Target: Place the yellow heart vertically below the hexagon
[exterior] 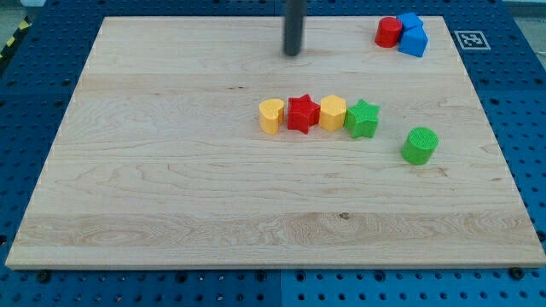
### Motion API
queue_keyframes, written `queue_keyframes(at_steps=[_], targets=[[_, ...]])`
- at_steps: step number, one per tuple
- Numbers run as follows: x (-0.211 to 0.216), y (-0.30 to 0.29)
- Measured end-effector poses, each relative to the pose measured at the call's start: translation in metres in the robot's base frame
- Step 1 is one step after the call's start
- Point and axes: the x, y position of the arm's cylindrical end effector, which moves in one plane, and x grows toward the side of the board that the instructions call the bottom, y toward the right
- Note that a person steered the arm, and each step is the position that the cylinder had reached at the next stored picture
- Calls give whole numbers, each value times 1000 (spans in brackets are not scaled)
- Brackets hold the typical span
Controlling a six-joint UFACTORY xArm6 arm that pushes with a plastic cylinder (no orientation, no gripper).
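Tip: our dark straight rod comes down from the view's top edge; my tip (pixel 293 53) rests over the bare board near the top, a little right of centre, well apart from every block.
Hand state: we carry no gripper, only the rod, so nothing opens or closes and nothing is held; the tip touches no block.
Yellow heart: the yellow heart-shaped block (pixel 271 116) sits near the board's middle, at the left end of a row of four, below and slightly left of the tip.
Red star: the red star-shaped block (pixel 302 113) lies just right of the heart, touching it or nearly so.
Hexagon: the yellow hexagonal block (pixel 333 112) comes next in the row, level with the heart, with the red star between them.
Green star: the green star-shaped block (pixel 363 118) closes the row at the right, against the hexagon.
Green cylinder: the green round block (pixel 420 145) stands alone, lower right of the row.
Corner cluster: a red round block (pixel 389 31) sits with two blue angular blocks (pixel 413 35), whose exact shapes we cannot make out, at the top right.
Board: a pale wooden board (pixel 171 188) lies on a blue perforated table (pixel 529 128).
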Motion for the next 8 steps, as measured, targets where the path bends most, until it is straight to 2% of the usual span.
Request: queue_keyframes(at_steps=[1,2,5,7,8], targets=[[38,-70],[76,-79],[125,-12],[203,41],[222,58]])
